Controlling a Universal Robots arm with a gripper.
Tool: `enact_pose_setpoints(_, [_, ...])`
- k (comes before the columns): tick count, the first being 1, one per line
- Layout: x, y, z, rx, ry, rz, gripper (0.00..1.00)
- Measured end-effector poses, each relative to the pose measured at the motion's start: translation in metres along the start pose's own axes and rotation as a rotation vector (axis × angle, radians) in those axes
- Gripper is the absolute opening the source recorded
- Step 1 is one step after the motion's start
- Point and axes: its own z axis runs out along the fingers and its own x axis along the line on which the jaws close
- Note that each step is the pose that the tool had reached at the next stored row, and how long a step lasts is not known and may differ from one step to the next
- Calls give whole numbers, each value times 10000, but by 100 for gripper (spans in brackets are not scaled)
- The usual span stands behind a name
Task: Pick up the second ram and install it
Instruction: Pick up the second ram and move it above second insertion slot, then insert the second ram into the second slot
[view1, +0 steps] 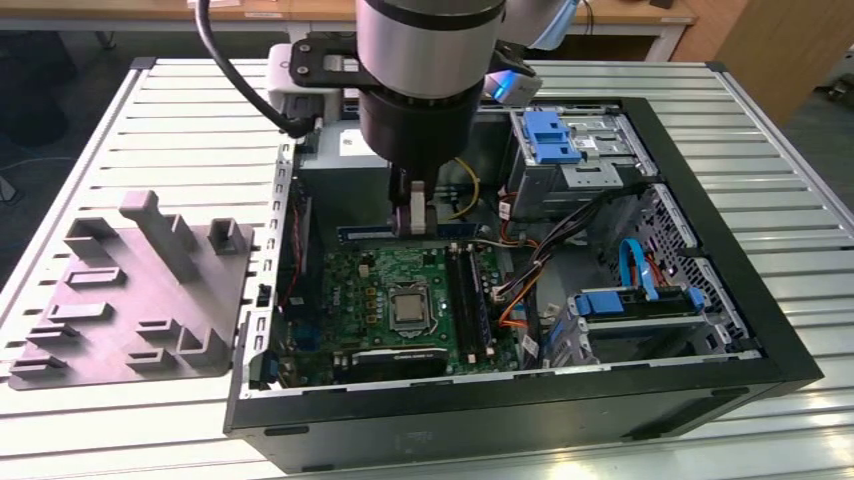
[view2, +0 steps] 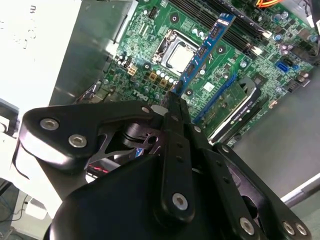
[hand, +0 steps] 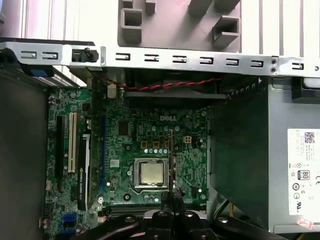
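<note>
A: State of the gripper (view2: 172, 97)?
B: Clamped on the memory stick (view2: 205, 50), above the motherboard (view2: 222, 70).
A: Stick versus slots (view2: 240, 32)?
B: Its length looks roughly crosswise to them. Slots lie beyond its far tip, toward the exterior view's right.

Green motherboard (view1: 360, 275), silver processor (view1: 404, 306) at its centre. Over the motherboard, second ram (view2: 206, 47), seemingly blue with black chips, and black gripper (view2: 173, 100). To the exterior view's right of it, blue latches (view1: 550, 135), orange wires (view1: 514, 303); to the left, pale grey block (view1: 134, 290).
</note>
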Motion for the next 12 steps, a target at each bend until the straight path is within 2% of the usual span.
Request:
enact_pose_setpoints(5, [6,-7,74,-5,-3,-46,11])
enact_pose_setpoints(12, [6,-7,80,-5,-3,-48,11])
